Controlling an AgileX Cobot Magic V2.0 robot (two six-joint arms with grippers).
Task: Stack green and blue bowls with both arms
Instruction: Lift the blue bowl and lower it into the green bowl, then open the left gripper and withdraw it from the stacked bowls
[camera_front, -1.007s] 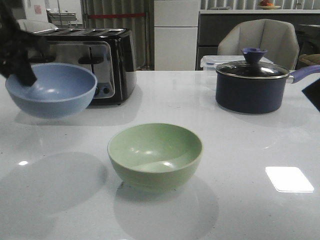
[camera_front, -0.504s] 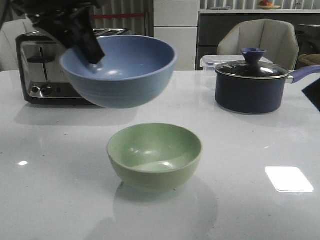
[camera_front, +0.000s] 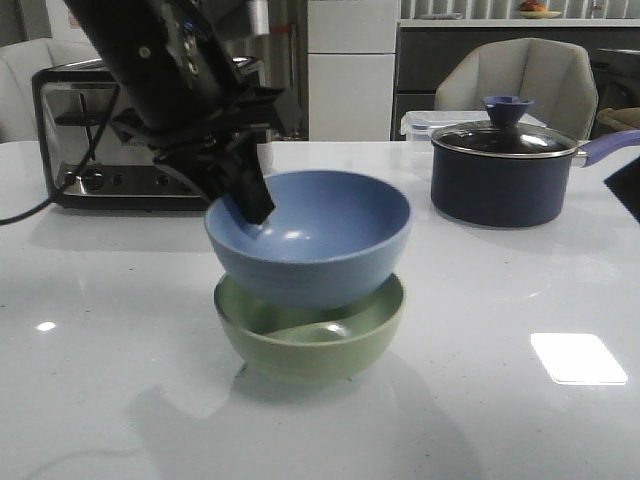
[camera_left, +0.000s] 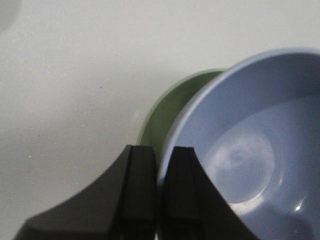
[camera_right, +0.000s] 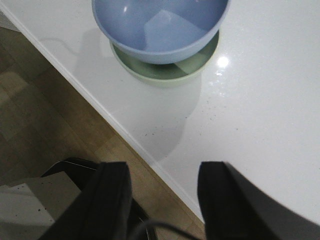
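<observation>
The blue bowl (camera_front: 320, 240) is low over the green bowl (camera_front: 310, 352) at the table's middle and tilts a little. I cannot tell if the two touch. My left gripper (camera_front: 250, 205) is shut on the blue bowl's left rim, one finger inside and one outside. The left wrist view shows that grip (camera_left: 161, 155), with the blue bowl (camera_left: 250, 150) over the green bowl (camera_left: 165, 112). My right gripper (camera_right: 162, 175) is open and empty above the table's near edge, well apart from the blue bowl (camera_right: 160, 25) and the green bowl (camera_right: 172, 70).
A black-and-steel toaster (camera_front: 110, 140) stands at the back left, with a cable (camera_front: 40, 208) trailing from the arm. A dark navy lidded saucepan (camera_front: 505, 175) stands at the back right, a clear container (camera_front: 425, 125) behind it. The table edge (camera_right: 125, 131) drops to wooden floor.
My left gripper has carried the blue bowl from the far left, rightward and then down, to just over the green bowl. The green bowl has not moved.
</observation>
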